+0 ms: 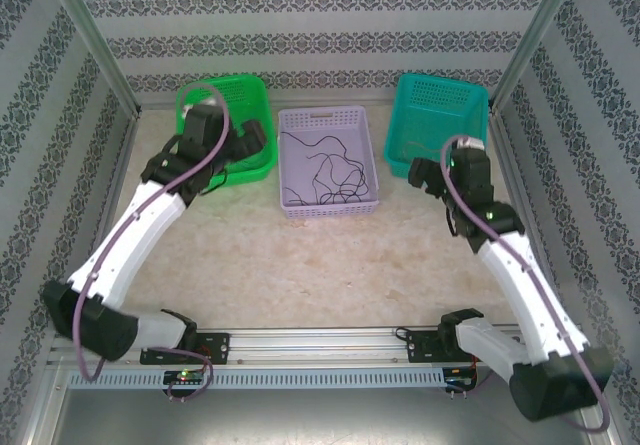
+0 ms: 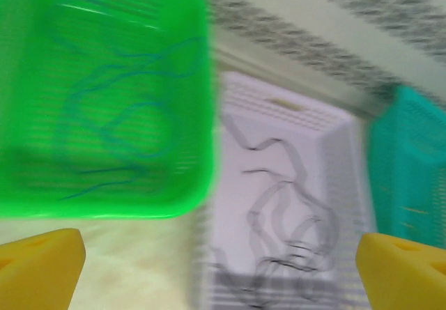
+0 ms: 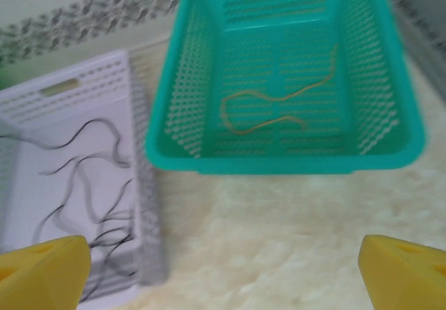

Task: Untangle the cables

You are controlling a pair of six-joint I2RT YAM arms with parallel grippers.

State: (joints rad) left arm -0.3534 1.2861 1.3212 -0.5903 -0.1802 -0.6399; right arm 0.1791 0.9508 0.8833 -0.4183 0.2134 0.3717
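Observation:
Thin black cables (image 1: 335, 175) lie tangled in the lavender basket (image 1: 372, 160); the same black cables (image 2: 286, 219) look blurred in the left wrist view. A blue cable (image 2: 118, 115) curls inside the green basket (image 2: 198, 80). In the teal basket (image 3: 279, 162) lies a yellowish-tan cable (image 3: 275, 108). My left gripper (image 1: 258, 145) hovers at the green basket's right rim, and its yellow fingers (image 2: 38, 268) stand wide apart with nothing between them. Near the teal basket's front left corner my right gripper (image 1: 422, 175) is open and empty, fingers (image 3: 404, 275) spread over bare table.
The three baskets stand in a row at the back of the beige table (image 1: 320, 265). Patterned walls and metal posts (image 1: 95, 40) close in the sides and back. The arm bases sit on a rail (image 1: 320, 345) at the near edge.

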